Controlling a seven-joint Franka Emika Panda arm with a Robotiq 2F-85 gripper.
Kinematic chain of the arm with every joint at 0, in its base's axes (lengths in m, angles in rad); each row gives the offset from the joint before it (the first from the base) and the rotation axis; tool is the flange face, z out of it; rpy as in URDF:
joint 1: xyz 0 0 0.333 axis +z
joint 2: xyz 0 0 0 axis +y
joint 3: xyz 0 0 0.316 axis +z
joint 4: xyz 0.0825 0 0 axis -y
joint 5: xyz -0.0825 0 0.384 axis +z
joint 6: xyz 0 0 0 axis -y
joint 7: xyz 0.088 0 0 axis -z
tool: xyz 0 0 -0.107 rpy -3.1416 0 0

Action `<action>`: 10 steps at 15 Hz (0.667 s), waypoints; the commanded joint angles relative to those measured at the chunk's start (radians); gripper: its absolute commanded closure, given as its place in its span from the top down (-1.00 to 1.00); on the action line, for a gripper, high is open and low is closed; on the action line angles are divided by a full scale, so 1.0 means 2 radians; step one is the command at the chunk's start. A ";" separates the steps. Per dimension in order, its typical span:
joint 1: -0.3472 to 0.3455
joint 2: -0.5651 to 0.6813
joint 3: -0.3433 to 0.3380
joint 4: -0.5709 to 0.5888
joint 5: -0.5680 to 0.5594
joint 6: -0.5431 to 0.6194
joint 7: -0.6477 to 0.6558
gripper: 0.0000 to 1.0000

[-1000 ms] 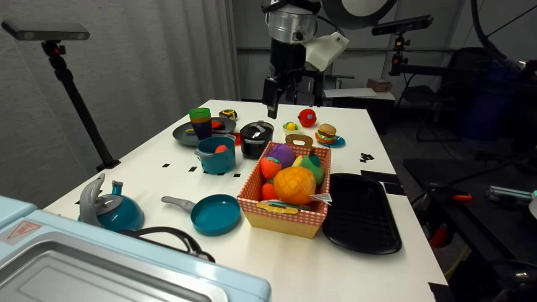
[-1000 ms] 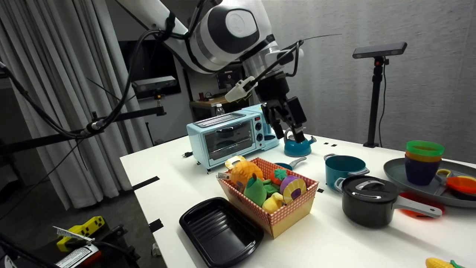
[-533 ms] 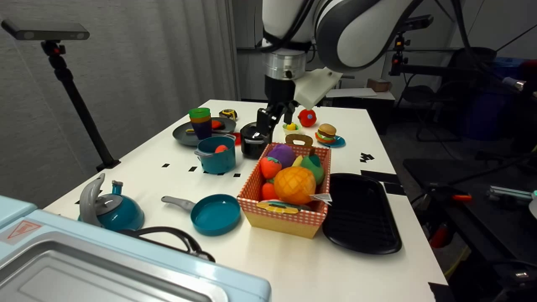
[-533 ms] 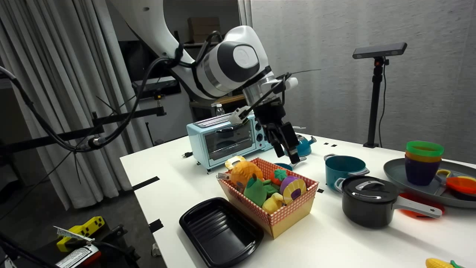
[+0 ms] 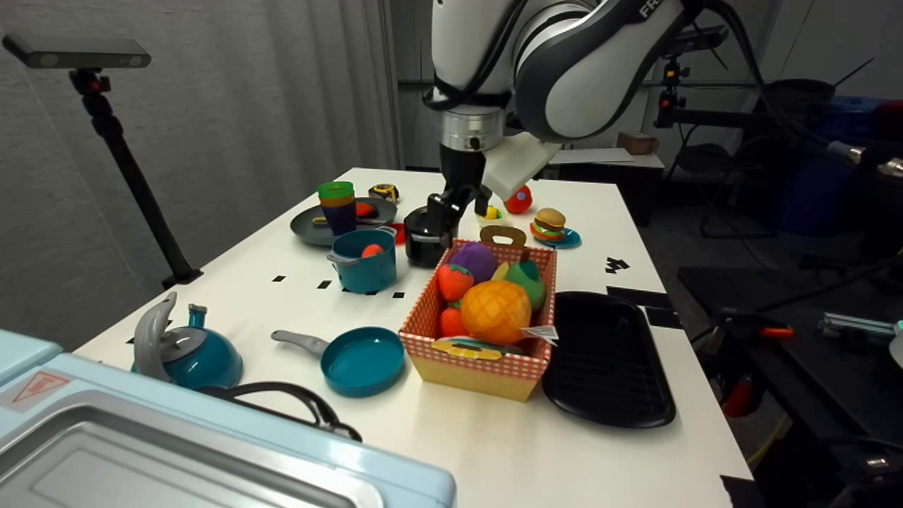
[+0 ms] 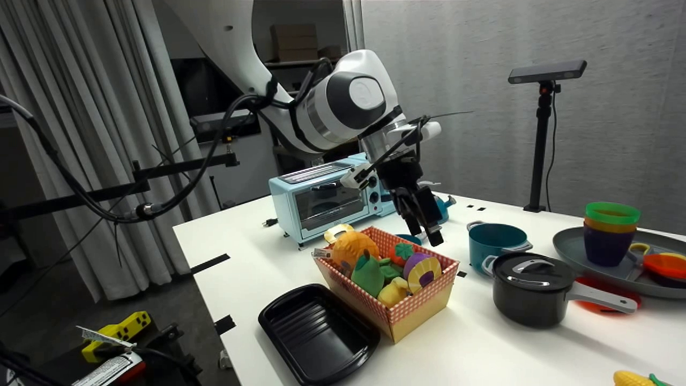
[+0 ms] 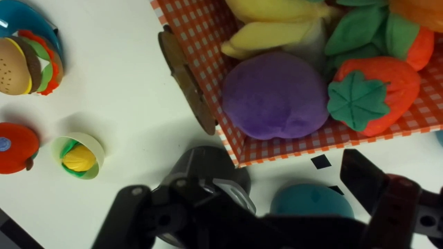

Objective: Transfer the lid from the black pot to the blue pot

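Note:
The dark lid sits on the black pot, which has a grey handle. In an exterior view the lid and black pot are partly covered by a finger. The blue pot stands beside the black pot. It is uncovered, with a small orange-red thing inside. My gripper is open and empty, above the table near the basket's far edge. In the wrist view the fingers of the gripper are wide apart. They hide parts of the black pot and blue pot.
A checkered basket of plush fruit stands close to the pots, beside the gripper. A black tray lies beside it. A grey plate with stacked cups, a teal frying pan, a kettle and a toaster oven stand around.
My gripper has come down towards the table, quickly at first and then a little further towards the pots. It stays open. The lid and both pots have not moved.

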 commanded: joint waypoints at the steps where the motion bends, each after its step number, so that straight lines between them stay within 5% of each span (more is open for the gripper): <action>1: 0.007 0.001 -0.007 0.001 0.007 0.000 -0.005 1.00; 10: 0.002 0.025 -0.006 0.042 0.038 0.003 0.009 1.00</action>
